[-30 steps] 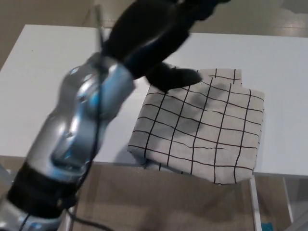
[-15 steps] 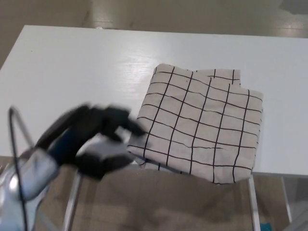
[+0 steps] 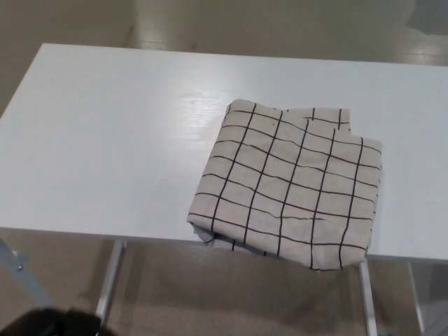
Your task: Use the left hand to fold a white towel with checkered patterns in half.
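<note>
A white table (image 3: pixel 105 147) fills most of the head view, its top bare apart from one cloth, with metal legs (image 3: pixel 110 280) showing beneath the near edge over a tan floor (image 3: pixel 210 294). The white towel with black checkered lines (image 3: pixel 290 185) lies folded on the right part of the table, one layer over another, the upper layer's far edge stepped so a strip of the lower layer shows at the far right corner. Its near edge hangs slightly past the table's near edge. Only part of the left hand shows in the frame, so whether the hands' fingers are apart or together cannot be told. It is the dark, blurred shape at the bottom left corner.
</note>
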You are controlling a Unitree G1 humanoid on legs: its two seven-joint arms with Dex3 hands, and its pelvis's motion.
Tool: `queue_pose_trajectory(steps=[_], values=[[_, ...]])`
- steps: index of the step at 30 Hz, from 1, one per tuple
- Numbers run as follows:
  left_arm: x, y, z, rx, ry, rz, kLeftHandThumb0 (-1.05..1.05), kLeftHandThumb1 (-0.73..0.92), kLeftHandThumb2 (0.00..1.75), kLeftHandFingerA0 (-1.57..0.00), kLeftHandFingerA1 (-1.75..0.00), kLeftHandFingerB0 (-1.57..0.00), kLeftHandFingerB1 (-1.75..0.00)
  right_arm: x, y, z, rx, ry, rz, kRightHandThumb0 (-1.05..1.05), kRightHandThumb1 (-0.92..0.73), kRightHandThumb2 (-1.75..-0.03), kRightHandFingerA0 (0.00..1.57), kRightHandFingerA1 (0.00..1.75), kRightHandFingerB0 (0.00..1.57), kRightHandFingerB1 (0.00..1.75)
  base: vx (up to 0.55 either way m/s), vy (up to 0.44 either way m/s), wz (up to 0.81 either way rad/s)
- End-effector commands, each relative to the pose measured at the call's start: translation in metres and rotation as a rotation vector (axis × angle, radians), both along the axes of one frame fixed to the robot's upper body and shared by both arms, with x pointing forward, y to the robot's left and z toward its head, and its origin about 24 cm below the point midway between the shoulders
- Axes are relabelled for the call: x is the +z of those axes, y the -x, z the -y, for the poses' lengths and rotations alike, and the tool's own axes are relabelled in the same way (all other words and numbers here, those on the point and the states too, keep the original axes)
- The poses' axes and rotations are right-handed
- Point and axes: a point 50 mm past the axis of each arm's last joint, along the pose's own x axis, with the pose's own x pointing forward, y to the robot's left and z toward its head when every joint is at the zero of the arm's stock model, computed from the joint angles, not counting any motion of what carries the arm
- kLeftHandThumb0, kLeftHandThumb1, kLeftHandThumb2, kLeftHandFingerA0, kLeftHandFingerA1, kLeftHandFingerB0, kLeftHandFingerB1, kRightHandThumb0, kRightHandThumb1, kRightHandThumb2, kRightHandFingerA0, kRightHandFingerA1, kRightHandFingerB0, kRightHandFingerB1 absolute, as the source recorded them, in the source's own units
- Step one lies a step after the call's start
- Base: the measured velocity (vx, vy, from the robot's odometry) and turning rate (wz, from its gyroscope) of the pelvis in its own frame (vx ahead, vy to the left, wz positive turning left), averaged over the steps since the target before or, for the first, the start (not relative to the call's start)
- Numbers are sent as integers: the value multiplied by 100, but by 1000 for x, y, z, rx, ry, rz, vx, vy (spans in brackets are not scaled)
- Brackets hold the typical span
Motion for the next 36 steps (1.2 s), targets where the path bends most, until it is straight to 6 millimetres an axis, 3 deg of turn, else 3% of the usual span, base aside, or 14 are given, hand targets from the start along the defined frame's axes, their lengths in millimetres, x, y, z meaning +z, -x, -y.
queue_pose_trajectory(steps=[1,3,4,6,8,10,11,12,13,32,33,34,35,36], values=[[-70,102,-41,243,688,-371,-50,37,52,-99,-55,-82,-48,-14,30,4,-97,-44,-110,-34,-73,-62,48,45,59,46,0,0,0],[-87,95,-33,345,566,-335,-58,36,55,-72,-48,-59,-42,-14,28,5,-91,-38,-107,-36,-74,-62,48,44,59,46,0,0,0],[-90,93,-31,359,525,-314,-58,36,55,-72,-48,-59,-42,-14,27,5,-90,-38,-106,-36,-74,-62,48,44,59,46,0,0,0],[-104,86,-23,418,306,-275,-66,42,54,-46,-38,-47,-36,-14,24,4,-85,-31,-105,-36,-74,-62,48,44,59,46,0,0,0],[-116,80,-17,467,131,-248,-68,43,55,-43,-36,-47,-35,-14,23,4,-83,-26,-107,-37,-74,-62,48,44,59,46,0,0,0],[-130,81,-13,591,15,-250,-69,43,55,-43,-36,-52,-37,-15,24,2,-72,-39,-111,-37,-74,-62,47,44,58,46,0,0,0],[-133,83,-13,629,-18,-254,-69,35,72,-40,-44,-48,-45,-15,26,1,-71,-46,-112,-36,-74,-62,47,43,58,46,0,0,0],[-134,84,-13,651,-38,-256,-69,35,72,-40,-44,-48,-45,-15,27,0,-72,-51,-113,-36,-74,-62,47,43,58,46,0,0,0],[-135,84,-13,663,-53,-253,-61,42,54,-45,-37,-53,-37,-15,28,-1,-75,-54,-112,-36,-73,-62,45,42,58,46,0,0,0],[-128,68,-16,623,-101,-134,-57,45,55,-44,-36,-45,-35,-13,4,-4,-101,-95,-58,-32,-73,-62,48,49,60,48,0,0,0],[-128,68,-17,630,-93,-129,-61,37,75,-40,-46,-39,-45,-13,5,-3,-94,-79,-58,-32,-73,-62,48,49,60,48,0,0,0],[-128,68,-17,632,-92,-127,-61,37,75,-40,-46,-39,-45,-13,5,-3,-92,-74,-58,-32,-73,-62,48,49,60,48,0,0,0],[-128,68,-16,635,-89,-123,-58,45,55,-46,-37,-46,-35,-12,5,-2,-88,-66,-57,-32,-73,-62,49,49,61,48,0,0,0],[-129,67,-15,637,-87,-117,-58,45,55,-46,-37,-46,-35,-12,5,-1,-85,-59,-55,-32,-73,-62,49,49,61,48,0,0,0]])
